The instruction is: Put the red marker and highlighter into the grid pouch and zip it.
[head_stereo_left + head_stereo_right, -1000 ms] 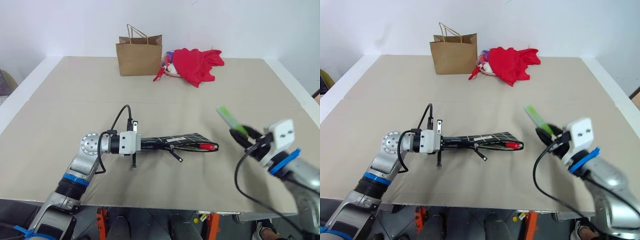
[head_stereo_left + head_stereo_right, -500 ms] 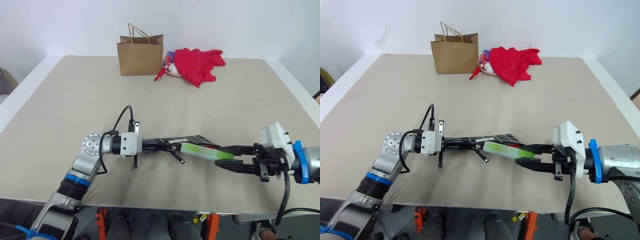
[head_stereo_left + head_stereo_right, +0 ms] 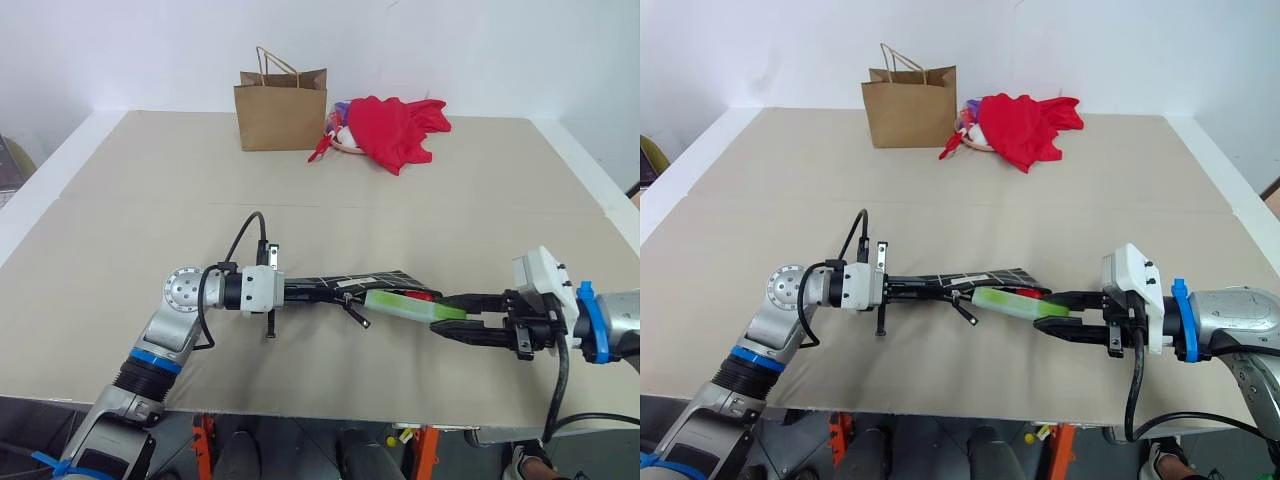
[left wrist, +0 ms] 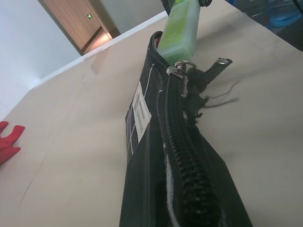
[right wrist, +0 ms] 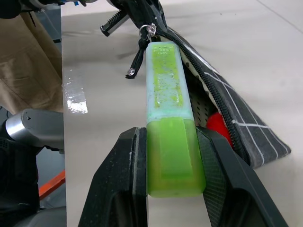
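since a second ago the right gripper (image 3: 452,318) has swung down from mid-air and now lies level, clamped on the highlighter (image 3: 404,304), whose tip meets the open end of the grid pouch (image 3: 345,284) near the tabletop's (image 3: 150,190) front edge. left gripper (image 3: 290,290) pinches the pouch's other end, fingers closed. a paper bag (image 3: 280,110) and red cloth (image 3: 395,128) sit by the far edge.

left wrist view: zipper pull (image 4: 189,80) beside the green barrel.

right wrist view: red marker (image 5: 218,125) inside the pouch.

light-green highlighter (image 5: 169,123) lies at the unzipped grid pouch (image 3: 345,284) mouth, red marker (image 5: 220,125) inside.
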{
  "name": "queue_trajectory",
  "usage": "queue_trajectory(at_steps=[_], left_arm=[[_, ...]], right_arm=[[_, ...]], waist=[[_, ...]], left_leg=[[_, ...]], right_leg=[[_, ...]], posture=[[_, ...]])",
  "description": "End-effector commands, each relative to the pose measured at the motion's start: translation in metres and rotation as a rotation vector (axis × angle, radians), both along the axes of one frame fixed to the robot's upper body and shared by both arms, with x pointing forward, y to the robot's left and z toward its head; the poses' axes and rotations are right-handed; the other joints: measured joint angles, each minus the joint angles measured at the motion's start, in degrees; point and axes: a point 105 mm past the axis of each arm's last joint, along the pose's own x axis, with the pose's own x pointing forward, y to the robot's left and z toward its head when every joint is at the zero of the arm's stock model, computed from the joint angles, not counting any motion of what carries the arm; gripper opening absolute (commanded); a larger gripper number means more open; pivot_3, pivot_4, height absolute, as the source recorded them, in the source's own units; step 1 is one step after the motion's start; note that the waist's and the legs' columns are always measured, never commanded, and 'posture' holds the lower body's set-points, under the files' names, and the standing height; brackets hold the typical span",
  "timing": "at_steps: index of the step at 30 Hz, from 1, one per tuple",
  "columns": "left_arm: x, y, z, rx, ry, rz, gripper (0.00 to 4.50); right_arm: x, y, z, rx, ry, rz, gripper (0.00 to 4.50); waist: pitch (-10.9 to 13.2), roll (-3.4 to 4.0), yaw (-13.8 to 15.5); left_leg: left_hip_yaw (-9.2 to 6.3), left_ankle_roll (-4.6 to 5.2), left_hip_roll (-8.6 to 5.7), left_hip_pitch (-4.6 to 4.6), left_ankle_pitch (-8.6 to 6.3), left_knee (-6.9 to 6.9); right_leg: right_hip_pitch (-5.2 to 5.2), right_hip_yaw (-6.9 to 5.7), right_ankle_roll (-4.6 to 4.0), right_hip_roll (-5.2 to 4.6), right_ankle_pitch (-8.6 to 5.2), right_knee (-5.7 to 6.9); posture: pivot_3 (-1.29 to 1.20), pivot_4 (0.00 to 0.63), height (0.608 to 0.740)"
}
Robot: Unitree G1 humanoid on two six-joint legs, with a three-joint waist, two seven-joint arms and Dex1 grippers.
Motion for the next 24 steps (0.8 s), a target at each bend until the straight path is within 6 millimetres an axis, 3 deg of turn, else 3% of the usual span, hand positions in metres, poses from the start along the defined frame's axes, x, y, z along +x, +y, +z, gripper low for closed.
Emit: queue_trajectory(at_steps=[1,11,24], left_arm=[[-0.003,-0.002,0.008,-0.017,-0.039,-0.012,0.00],[-0.003,-0.004,0.009,-0.027,-0.036,-0.015,0.00],[-0.005,-0.005,0.008,-0.038,-0.031,-0.007,0.00]], right_arm=[[0.001,0.002,0.006,0.000,-0.001,0.007,1.10],[0.014,0.004,0.002,0.020,0.094,-0.016,1.10],[0.036,0.027,0.004,0.028,0.071,0.013,1.10]], waist=[[0.0,0.00,0.0],[0.0,0.00,0.0],[0.0,0.01,-0.1]], left_leg=[[0.00,0.00,0.00,0.00,0.00,0.00],[0.00,0.00,0.00,0.00,0.00,0.00],[0.00,0.00,0.00,-0.01,0.00,-0.02]], right_leg=[[0.00,0.00,0.00,0.00,0.00,0.00],[0.00,0.00,0.00,0.00,0.01,0.00],[-0.02,0.00,0.01,0.00,0.00,0.00]], posture=[[0.00,0.150,0.740],[0.00,0.150,0.740],[0.00,0.150,0.740]])
